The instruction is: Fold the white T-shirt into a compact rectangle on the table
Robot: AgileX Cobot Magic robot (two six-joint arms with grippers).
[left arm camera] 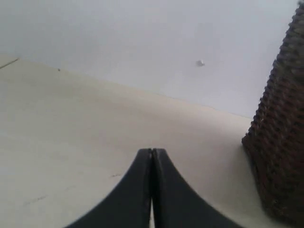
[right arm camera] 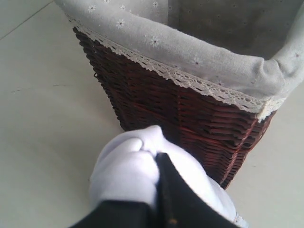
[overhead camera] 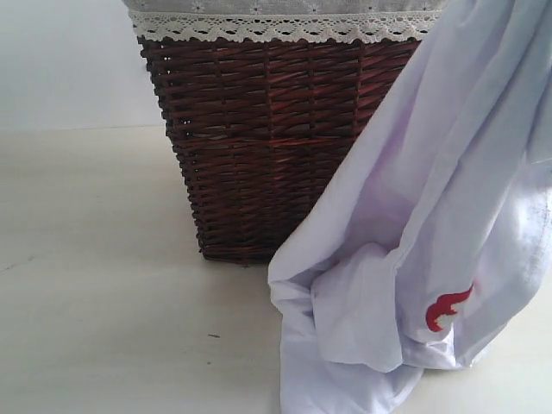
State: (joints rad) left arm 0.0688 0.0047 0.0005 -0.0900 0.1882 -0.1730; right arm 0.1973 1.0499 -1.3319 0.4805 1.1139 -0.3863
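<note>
Although its upper part runs out of the exterior view at the top right, the white T-shirt [overhead camera: 448,172] is seen hanging in long folds on the right of the scene, with its lower end gathered in a loose bunch that appears to rest on the desk [overhead camera: 95,285]. A small red mark [overhead camera: 448,309], part of some print, is shown low on the cloth. A rounded wad of the shirt is gripped by the right pincer [right arm camera: 159,159], whose dark jaws are closed tight on the white fabric; only one jaw is clearly made out, the other being hidden by cloth. Behind the shirt, and covered by it along its right side, a dark brown wicker basket [overhead camera: 259,147] is stood on the desk. Its rim is wrapped by a grey liner [overhead camera: 259,10] dotted with small flowers and edged with lace. The left pincer [left arm camera: 152,153] is held low over a bare stretch of the desk, near the basket but apart from it, its two black jaws pressed together with nothing between them. A plain white wall [left arm camera: 142,38] is seen beyond the desk.
</note>
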